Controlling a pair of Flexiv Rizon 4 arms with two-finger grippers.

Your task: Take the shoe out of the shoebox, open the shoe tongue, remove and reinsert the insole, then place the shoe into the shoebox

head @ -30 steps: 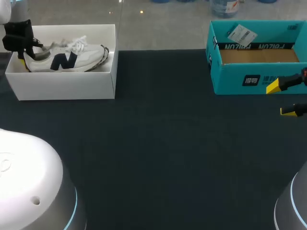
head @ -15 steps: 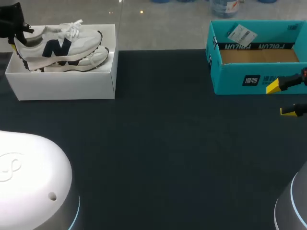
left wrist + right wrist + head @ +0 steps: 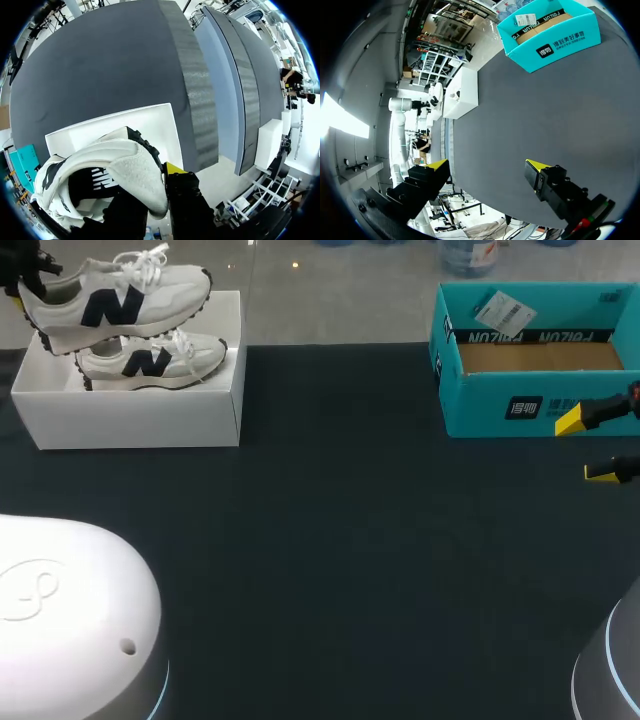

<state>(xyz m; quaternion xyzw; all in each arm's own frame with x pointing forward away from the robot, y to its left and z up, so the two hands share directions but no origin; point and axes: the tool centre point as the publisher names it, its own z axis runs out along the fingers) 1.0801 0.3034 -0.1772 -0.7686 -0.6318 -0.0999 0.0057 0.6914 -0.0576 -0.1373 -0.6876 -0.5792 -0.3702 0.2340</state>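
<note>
**A:** Starting at the far left, the left gripper (image 3: 155,186) is pinching the heel of the shoe (image 3: 112,292), with its fingers pressing in from both sides.

**B:** And that shoe is hanging above the white shoebox (image 3: 140,422), sole down, with the toe pointing toward the middle of the table (image 3: 350,560).

**A:** Directly underneath, a second shoe (image 3: 150,362) is sitting inside the box and facing the same way. It's filling the space right below the raised one.

**B:** Moving across, the dark tabletop is keeping the white shoebox well apart from the teal box (image 3: 540,405) at the far right.

**A:** The teal box is standing open, and a paper tag (image 3: 503,312) is leaning against its back wall.

**B:** The right gripper (image 3: 586,446) is hovering just in front of that box's front wall, its yellow-tipped fingers spread wide.
</note>
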